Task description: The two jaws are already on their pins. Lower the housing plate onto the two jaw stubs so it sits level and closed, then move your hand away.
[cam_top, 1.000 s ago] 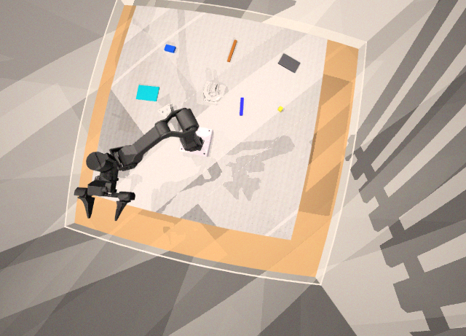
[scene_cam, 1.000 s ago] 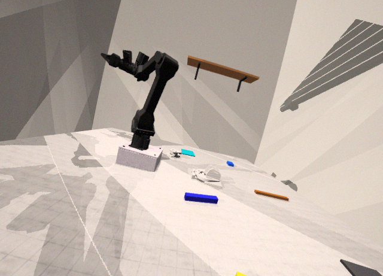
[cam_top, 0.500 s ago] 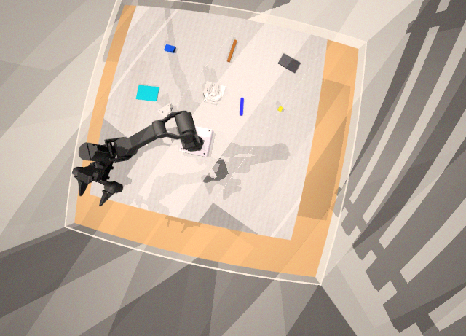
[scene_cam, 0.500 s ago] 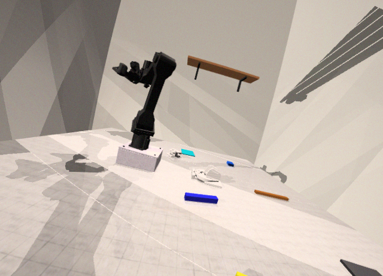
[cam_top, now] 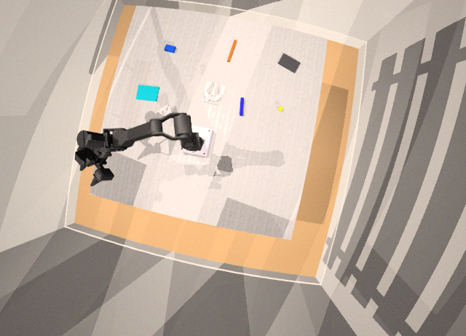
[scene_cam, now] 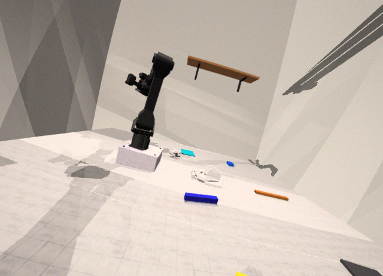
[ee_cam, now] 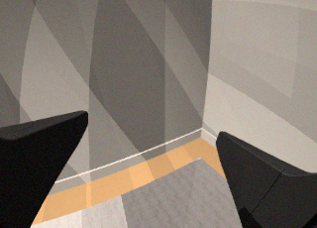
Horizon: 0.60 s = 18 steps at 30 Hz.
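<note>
A white assembly with curved jaw-like parts (cam_top: 207, 95) (scene_cam: 201, 176) lies on the table beyond the arm's base. A smaller white part with dark spots (cam_top: 164, 108) (scene_cam: 174, 152) lies nearer the cyan plate. At this size I cannot tell which white piece is the housing plate, nor see the pins or stubs. My gripper (cam_top: 87, 176) (ee_cam: 154, 128) is open and empty. It is raised well above the table at its left edge in the top view, far from both white parts. The wrist view shows only walls and the table's edge between the fingers.
The arm's white base block (cam_top: 209, 138) (scene_cam: 136, 158) stands near the white parts. A cyan plate (cam_top: 147, 92) (scene_cam: 187, 152), blue block (cam_top: 170, 48) (scene_cam: 230, 163), orange bar (cam_top: 231, 50) (scene_cam: 271, 195), dark blue bar (cam_top: 242, 106) (scene_cam: 201, 198), dark slab (cam_top: 289, 63) and yellow cube (cam_top: 280, 108) lie around.
</note>
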Each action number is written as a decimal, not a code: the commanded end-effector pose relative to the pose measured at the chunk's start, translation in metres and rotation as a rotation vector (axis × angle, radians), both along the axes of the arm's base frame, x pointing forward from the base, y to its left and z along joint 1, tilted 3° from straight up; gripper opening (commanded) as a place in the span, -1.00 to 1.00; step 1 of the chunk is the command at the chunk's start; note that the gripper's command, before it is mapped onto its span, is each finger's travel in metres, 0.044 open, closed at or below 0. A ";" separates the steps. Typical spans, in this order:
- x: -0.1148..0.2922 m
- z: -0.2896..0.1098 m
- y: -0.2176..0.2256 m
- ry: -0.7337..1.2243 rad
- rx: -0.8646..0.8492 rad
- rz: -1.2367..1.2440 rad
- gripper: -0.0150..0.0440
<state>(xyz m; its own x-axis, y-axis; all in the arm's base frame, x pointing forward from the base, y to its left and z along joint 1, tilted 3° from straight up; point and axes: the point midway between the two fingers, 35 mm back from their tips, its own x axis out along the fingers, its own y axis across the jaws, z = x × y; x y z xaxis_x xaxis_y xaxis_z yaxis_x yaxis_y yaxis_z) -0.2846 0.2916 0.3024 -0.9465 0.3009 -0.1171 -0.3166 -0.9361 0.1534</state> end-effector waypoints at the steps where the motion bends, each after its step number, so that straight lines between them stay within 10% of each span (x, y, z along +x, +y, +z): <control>1: 0.018 -0.011 0.022 -0.027 -0.057 -0.103 1.00; 18: 0.107 -0.077 0.080 -0.177 -0.362 -0.485 1.00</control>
<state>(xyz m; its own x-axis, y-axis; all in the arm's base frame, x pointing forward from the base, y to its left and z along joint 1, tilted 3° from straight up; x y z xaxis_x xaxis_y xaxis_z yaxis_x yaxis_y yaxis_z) -0.1968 0.3625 0.2337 -0.7238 0.5707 -0.3879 -0.6865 -0.6518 0.3221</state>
